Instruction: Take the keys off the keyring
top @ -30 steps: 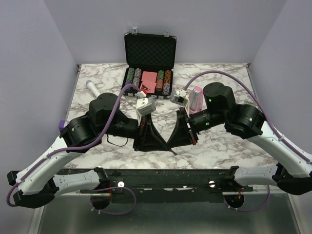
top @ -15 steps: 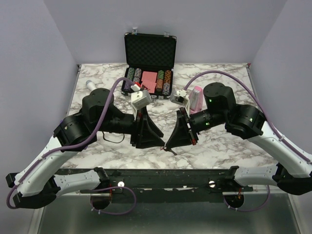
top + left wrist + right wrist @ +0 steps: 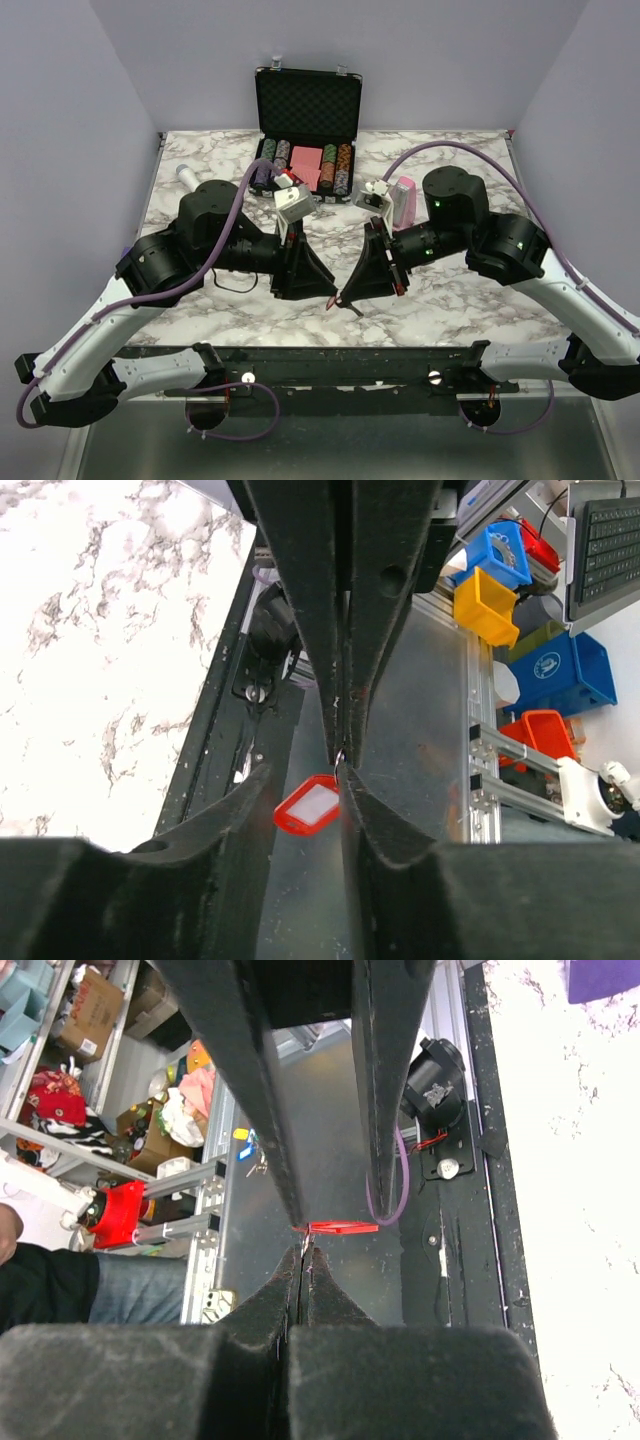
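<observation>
On the left, the left gripper [image 3: 326, 292] was closing on the small bright-red oval keyring [image 3: 308, 807], held aloft near the front edge of the white marble table [image 3: 450, 300]. Dead centre, the tiny silver-grey metal keys [image 3: 339, 758] sat at the tag's top. On the right, the right gripper [image 3: 346, 297] was pinched shut on that metal. Light, stiff, slippery stuff, I'd judge: best gripped flat-on, close in.

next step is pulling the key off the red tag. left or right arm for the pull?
Right, probably. The right gripper has its jaws shut on the keys, so it can pull; the left gripper is closing on the keyring as anchor.
</observation>
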